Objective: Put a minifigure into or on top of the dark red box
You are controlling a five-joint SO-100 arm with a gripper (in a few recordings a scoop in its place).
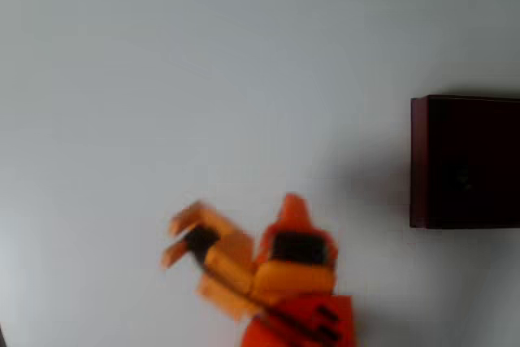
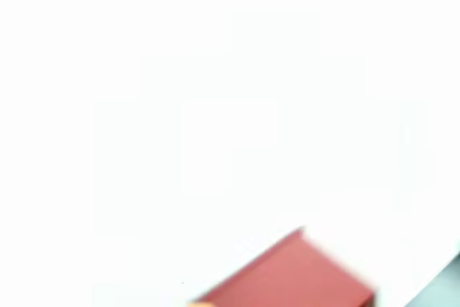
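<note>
No minifigure, as far as I can see, sits between the orange fingers [image 1: 188, 219] of the hand [image 1: 183, 237] in the overhead view; blur keeps me from being sure. The hand looks nearly shut, so I judge it to be empty. It hangs low in the picture, well to the left of the box [image 1: 418, 160] and a little below it, with bare white tabletop [image 1: 203, 79] between. The arm [image 1: 296, 282] rises from the bottom edge, nearer the box than the hand is.

In the wrist view one maroon wall of the box [image 2: 287, 278] shows at the bottom, over washed-out white.

The box stands at the overhead view's right edge, its dark inside open upward.

Judging by this, nothing is being carried. The next move calls for finding the minifigure, then grasping it.
</note>
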